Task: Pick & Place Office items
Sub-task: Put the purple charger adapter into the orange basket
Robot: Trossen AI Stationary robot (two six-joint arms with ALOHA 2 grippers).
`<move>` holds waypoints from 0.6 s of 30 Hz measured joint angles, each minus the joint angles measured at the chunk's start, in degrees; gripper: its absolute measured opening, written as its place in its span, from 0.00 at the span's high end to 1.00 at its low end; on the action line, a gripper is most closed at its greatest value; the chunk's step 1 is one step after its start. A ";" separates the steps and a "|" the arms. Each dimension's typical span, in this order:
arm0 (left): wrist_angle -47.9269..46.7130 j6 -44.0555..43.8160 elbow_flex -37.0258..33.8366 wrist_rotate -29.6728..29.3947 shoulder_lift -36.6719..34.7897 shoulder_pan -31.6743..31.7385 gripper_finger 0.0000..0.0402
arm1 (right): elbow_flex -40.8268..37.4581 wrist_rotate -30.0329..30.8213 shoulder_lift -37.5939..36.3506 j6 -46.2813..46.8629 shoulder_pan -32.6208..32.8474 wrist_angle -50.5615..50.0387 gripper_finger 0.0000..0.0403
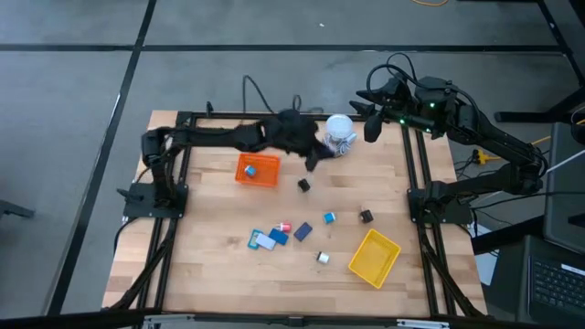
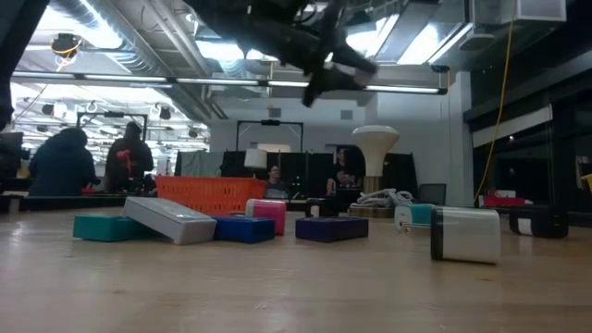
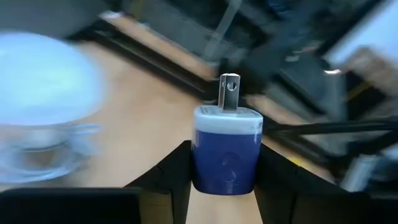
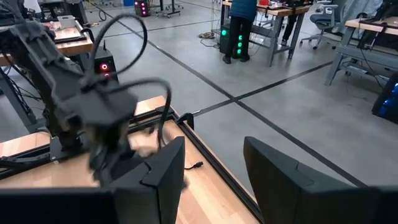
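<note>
My left gripper (image 1: 313,161) is out over the table's far middle, raised above the wood, beside the white-and-grey roll (image 1: 340,133). It is shut on a navy plug block with a white top and metal prongs (image 3: 226,142). My right gripper (image 4: 214,168) waits open and holds nothing, high over the table's far right corner (image 1: 373,126). Other office items lie flat on the wood: a black piece (image 1: 304,185), a light blue one (image 1: 329,217), another black one (image 1: 366,217), and a cluster of navy, pink and white pieces (image 1: 279,235). My left gripper pinches the plug block's navy body by its two opposite sides (image 3: 202,168) between its two fingers (image 3: 174,180). The fingers come from the table's left, slanting slightly down. The block is lifted clear of the table, and its white end and prongs (image 3: 229,93) point away from the gripper.
An orange mesh tray (image 1: 258,170) stands at the far left of the middle. A yellow mesh tray (image 1: 374,257) lies near the front right. A dark frame (image 1: 416,174) borders the table. People sit and stand in the room beyond.
</note>
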 joint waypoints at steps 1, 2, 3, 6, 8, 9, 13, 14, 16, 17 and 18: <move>-4.57 1.86 -0.01 -1.18 -1.01 0.90 0.68 | 0.00 0.12 0.00 0.02 -0.02 0.00 0.57; -9.93 3.84 -0.03 -3.11 -2.04 1.66 0.68 | 0.00 0.17 0.00 0.28 -0.04 -0.01 0.57; -15.33 5.95 -0.04 -5.50 -2.93 2.34 0.68 | 0.00 0.27 0.00 0.59 -0.04 -0.01 0.57; -29.69 11.98 -0.13 -11.07 -5.32 4.19 0.68 | 0.00 0.58 0.00 0.96 -0.04 -0.01 0.57; -37.21 15.53 -0.24 -12.69 -6.92 5.26 0.68 | 0.00 0.94 0.00 1.07 -0.02 -0.01 0.57; -39.97 17.03 -0.61 -13.41 -7.84 5.67 0.68 | 0.00 1.19 0.00 1.11 -0.03 -0.01 0.57; -42.51 18.91 -5.05 -12.82 -12.44 6.72 0.68 | 0.00 1.46 0.00 1.32 -0.06 0.04 0.57; -42.06 18.86 -6.71 -12.57 -13.80 6.83 0.68 | 0.00 1.46 0.00 1.36 -0.06 0.08 0.57; -40.52 18.00 -10.74 -12.35 -16.48 6.79 0.68 | 0.00 1.46 0.00 1.74 -0.06 0.12 0.57; -39.93 17.27 -13.09 -12.33 -17.69 6.79 0.68 | 0.00 1.50 0.00 2.07 -0.06 0.14 0.57; -38.58 16.53 -15.74 -12.21 -18.76 6.77 0.68 | 0.00 1.90 0.00 2.46 -0.04 0.14 0.57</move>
